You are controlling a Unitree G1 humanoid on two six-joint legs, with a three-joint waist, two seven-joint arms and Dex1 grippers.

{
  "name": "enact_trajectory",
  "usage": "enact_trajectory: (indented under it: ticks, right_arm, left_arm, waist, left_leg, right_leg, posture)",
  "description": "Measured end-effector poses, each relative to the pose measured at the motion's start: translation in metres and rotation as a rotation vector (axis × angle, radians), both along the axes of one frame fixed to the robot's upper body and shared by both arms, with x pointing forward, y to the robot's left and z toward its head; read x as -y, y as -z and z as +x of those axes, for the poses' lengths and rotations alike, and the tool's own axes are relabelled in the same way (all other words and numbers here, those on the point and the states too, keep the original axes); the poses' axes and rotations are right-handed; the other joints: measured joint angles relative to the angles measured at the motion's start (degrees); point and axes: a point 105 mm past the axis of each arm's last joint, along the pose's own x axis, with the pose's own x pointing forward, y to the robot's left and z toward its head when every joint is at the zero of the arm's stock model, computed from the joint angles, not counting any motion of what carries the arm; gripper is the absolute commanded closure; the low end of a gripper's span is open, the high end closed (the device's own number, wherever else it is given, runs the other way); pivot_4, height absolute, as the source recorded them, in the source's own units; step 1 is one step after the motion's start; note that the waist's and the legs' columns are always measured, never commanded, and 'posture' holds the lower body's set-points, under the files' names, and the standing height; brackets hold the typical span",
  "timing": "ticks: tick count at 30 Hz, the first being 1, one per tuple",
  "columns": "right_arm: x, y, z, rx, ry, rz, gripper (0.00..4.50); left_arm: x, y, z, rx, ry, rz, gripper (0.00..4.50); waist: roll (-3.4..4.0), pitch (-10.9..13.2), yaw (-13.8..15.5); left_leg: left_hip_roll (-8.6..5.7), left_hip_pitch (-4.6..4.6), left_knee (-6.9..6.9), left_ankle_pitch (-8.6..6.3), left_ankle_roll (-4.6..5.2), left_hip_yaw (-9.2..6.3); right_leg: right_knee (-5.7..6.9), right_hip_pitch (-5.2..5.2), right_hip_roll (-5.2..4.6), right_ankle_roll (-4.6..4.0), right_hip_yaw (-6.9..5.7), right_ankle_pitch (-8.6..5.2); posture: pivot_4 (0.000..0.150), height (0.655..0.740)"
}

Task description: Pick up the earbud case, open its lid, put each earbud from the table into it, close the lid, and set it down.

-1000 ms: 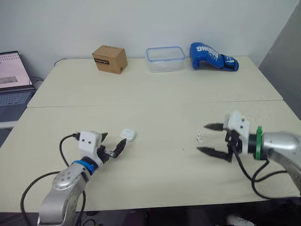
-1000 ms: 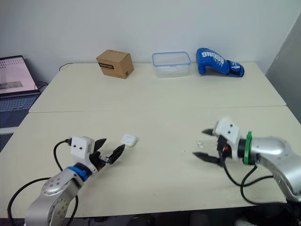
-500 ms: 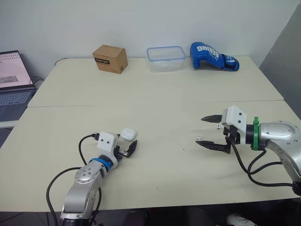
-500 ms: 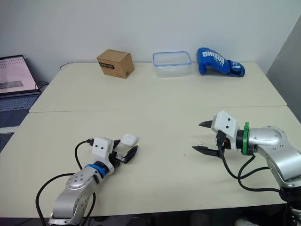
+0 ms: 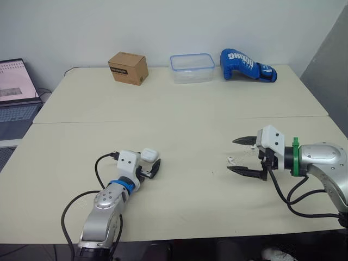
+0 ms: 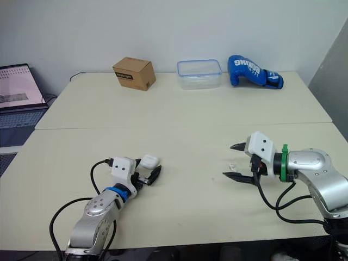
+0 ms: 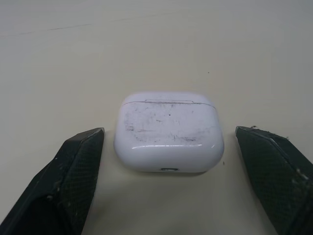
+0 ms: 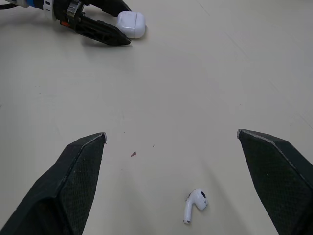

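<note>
The white earbud case (image 7: 168,132) lies shut on the table (image 5: 179,114), near the front left. My left gripper (image 5: 151,161) is open and straddles it, one black finger (image 7: 73,178) on each side, not touching. Two white earbuds lie on the table at the right. My right gripper (image 5: 231,155) is open well above the table, and one earbud (image 5: 231,161) shows between its spread fingertips. The right wrist view also catches the case (image 8: 132,23) and the left arm's finger (image 8: 100,33) across the table.
Along the far edge stand a cardboard box (image 5: 128,68), a clear plastic container (image 5: 191,68) and a blue boxing glove (image 5: 247,65). A laptop (image 5: 16,98) sits off the table's left side. A seam crosses the table's middle.
My left gripper has moved forward from short of the case to either side of it. The right gripper has shifted slightly above the earbuds and stays open.
</note>
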Motion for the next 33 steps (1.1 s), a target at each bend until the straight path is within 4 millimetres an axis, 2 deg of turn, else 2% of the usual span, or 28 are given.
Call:
enact_trajectory:
  ticks: [4, 7, 10, 11, 25, 28, 30, 33]
  right_arm:
    - [-0.001, -0.001, -0.001, 0.003, -0.004, -0.001, 0.0]
    - [0.0, -0.001, -0.001, 0.003, -0.002, -0.001, 0.0]
    - [0.001, 0.0, -0.001, 0.002, 0.001, -0.001, 0.0]
    - [0.001, 0.0, -0.001, 0.001, 0.0, -0.001, 0.0]
    - [0.001, 0.003, -0.004, -0.059, -0.005, 0.013, 0.0]
    - [-0.004, -0.015, 0.001, -0.079, -0.015, 0.054, 0.0]
    - [-0.003, -0.028, 0.006, -0.094, -0.006, 0.074, 0.0]
    - [-0.006, -0.045, 0.014, -0.166, 0.021, 0.149, 0.0]
  left_arm:
    - [0.002, 0.0, 0.001, 0.007, -0.001, -0.002, 0.03]
    - [0.002, 0.0, 0.002, 0.007, -0.004, -0.003, 0.62]
    - [0.002, 0.0, 0.003, 0.008, -0.01, -0.006, 1.58]
    - [0.002, 0.0, 0.003, 0.009, -0.011, -0.007, 1.73]
    - [0.004, 0.0, 0.001, 0.022, 0.009, 0.028, 1.73]
    - [0.011, -0.004, -0.003, 0.039, 0.129, 0.101, 1.73]
    - [0.018, -0.015, -0.004, 0.081, 0.232, 0.161, 1.73]
    - [0.025, -0.051, 0.004, 0.223, 0.387, 0.271, 1.73]
  waist:
    - [0.01, -0.01, 0.05]
    - [0.01, -0.01, 0.05]
    - [0.01, -0.01, 0.05]
    - [0.01, -0.01, 0.05]
    - [0.01, -0.01, 0.03]
    - [0.03, 0.01, -0.13]
    - [0.02, 0.02, -0.18]
    - [0.02, 0.02, -0.11]
  left_leg:
    - [-0.01, 0.0, 0.01, 0.0, 0.0, 0.0]
    - [-0.01, 0.0, 0.01, 0.0, 0.0, 0.0]
    - [-0.01, 0.0, 0.01, 0.0, 0.0, 0.0]
    - [-0.01, 0.0, 0.01, 0.0, 0.0, 0.0]
    - [-0.01, 0.0, 0.0, 0.0, 0.0, 0.01]
    - [0.0, -0.02, 0.0, 0.0, 0.0, 0.0]
    - [0.02, -0.05, -0.01, 0.0, 0.0, -0.03]
    - [0.02, -0.11, 0.0, 0.0, 0.0, -0.07]
  right_leg:
    - [-0.01, 0.0, 0.0, 0.0, 0.01, 0.0]
    - [0.0, 0.0, 0.0, 0.0, 0.0, 0.0]
    - [-0.01, 0.01, 0.0, 0.0, 0.0, 0.0]
    - [-0.01, 0.0, 0.0, 0.0, 0.01, 0.0]
    - [-0.02, 0.0, 0.0, 0.0, 0.01, 0.0]
    - [-0.01, -0.02, 0.01, 0.0, 0.0, 0.0]
    - [-0.01, -0.03, 0.02, -0.01, -0.03, 0.0]
    - [-0.03, -0.05, 0.02, -0.02, -0.09, 0.01]
  posture:
    - [0.15, 0.7307]
    - [0.15, 0.7307]
    - [0.15, 0.7307]
    - [0.15, 0.7307]
    - [0.15, 0.7307]
    - [0.15, 0.7307]
    - [0.15, 0.7307]
    - [0.15, 0.7307]
